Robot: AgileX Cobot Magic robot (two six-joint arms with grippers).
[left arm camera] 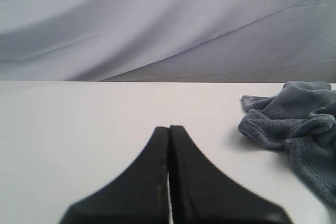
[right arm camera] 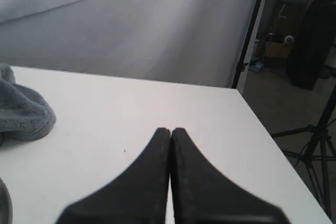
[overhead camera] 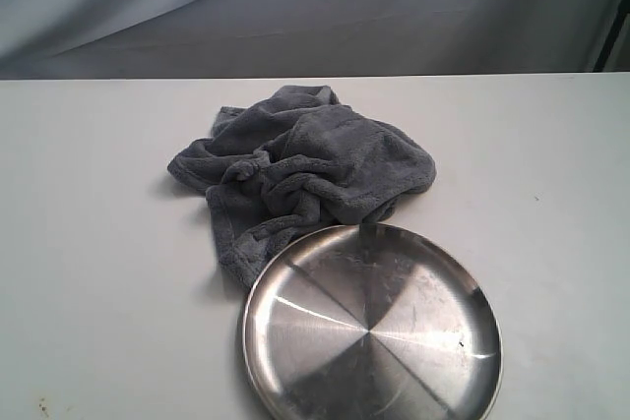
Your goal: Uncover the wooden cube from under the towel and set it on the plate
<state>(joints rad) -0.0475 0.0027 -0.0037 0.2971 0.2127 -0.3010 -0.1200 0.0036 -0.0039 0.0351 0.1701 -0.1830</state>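
Observation:
A crumpled grey-blue towel lies in a heap mid-table, its front corner touching the rim of the steel plate, which sits at the near edge. The wooden cube is hidden; no part of it shows. Neither gripper appears in the exterior view. In the left wrist view my left gripper is shut with nothing in it, over bare table, with the towel off to one side. My right gripper is likewise shut and holds nothing, with a fold of the towel at the frame's edge.
A white table carries everything. A grey cloth backdrop hangs behind its far edge. Beyond the table's right side stand a dark pole and tripod legs.

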